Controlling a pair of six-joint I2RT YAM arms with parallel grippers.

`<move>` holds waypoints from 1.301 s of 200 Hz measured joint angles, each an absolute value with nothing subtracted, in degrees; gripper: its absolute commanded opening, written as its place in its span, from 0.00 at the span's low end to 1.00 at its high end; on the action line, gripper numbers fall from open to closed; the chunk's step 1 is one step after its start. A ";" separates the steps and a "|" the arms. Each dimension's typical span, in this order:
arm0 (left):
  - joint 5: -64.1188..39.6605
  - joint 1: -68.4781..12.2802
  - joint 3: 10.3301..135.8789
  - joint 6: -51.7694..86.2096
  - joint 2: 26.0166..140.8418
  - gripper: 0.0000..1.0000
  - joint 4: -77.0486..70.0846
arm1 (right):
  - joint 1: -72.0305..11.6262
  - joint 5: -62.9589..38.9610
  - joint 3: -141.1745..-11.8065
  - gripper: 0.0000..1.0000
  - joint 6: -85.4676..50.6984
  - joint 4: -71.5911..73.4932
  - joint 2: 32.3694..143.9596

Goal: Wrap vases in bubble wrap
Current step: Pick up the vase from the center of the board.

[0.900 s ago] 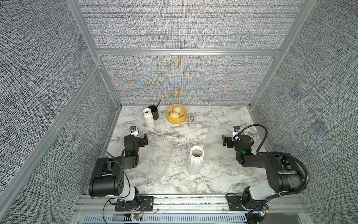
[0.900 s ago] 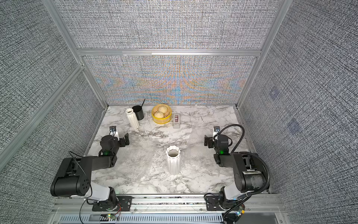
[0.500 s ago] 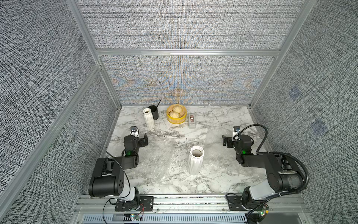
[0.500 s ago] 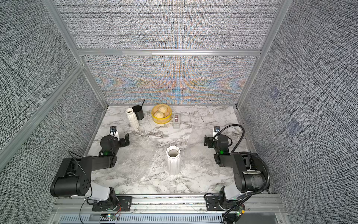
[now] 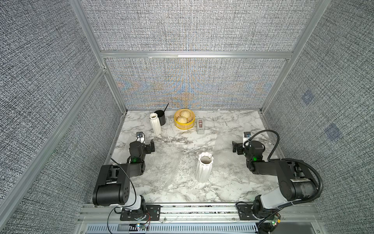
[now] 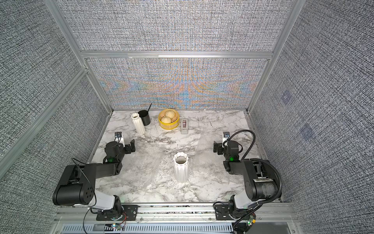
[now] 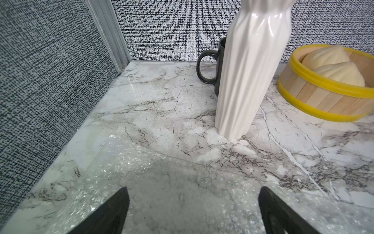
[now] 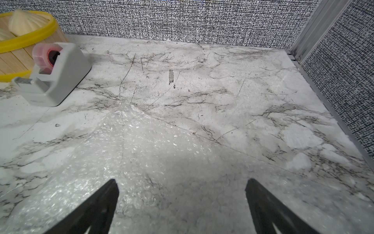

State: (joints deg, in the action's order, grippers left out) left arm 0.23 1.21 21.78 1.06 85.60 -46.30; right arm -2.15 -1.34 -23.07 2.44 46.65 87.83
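A wide white vase (image 5: 204, 171) (image 6: 181, 171) with a scalloped rim stands upright near the table's middle, on bare marble between two flat sheets of clear bubble wrap (image 5: 222, 156) (image 6: 141, 168). A slimmer ribbed vase (image 5: 155, 124) (image 6: 138, 124) (image 7: 247, 81) stands at the back left, off the wrap. My left gripper (image 5: 150, 146) (image 6: 131, 146) (image 7: 193, 189) is open and empty, low over a bubble wrap (image 7: 162, 182) sheet's far corner, with the slim vase ahead of it. My right gripper (image 5: 235, 147) (image 6: 216, 147) (image 8: 181, 181) is open and empty over the wrap (image 8: 151, 154) on the right side.
A black mug (image 5: 160, 118) (image 7: 210, 66) stands just behind the slim vase. A yellow-rimmed steamer basket (image 5: 178, 125) (image 7: 323, 97) with two buns and a grey tape dispenser (image 5: 200, 127) (image 8: 58, 77) sit at the back. Fabric walls close in the table on three sides.
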 measured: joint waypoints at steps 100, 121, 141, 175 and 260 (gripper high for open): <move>0.43 1.21 22.06 1.08 81.34 0.99 -43.90 | -2.20 0.97 -23.07 0.99 1.80 46.41 87.59; 0.47 1.21 23.18 1.08 75.37 0.99 -40.40 | -2.20 4.01 -23.73 0.99 0.64 42.46 83.18; 1.52 1.15 23.09 3.57 68.45 0.99 -37.89 | -2.20 4.82 -27.53 0.99 0.23 36.05 77.76; 4.29 1.28 24.88 14.50 59.83 0.99 -32.27 | -1.83 1.74 -33.82 0.99 -5.98 22.57 68.12; -6.83 1.06 30.48 33.28 58.92 0.99 -19.18 | -3.97 -16.34 -37.45 0.99 -20.34 2.85 54.98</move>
State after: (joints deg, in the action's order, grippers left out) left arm -6.83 1.06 30.48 33.28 58.92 -19.18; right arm -3.97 -16.34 -37.45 -20.34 2.85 54.98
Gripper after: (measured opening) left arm 0.994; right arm 0.992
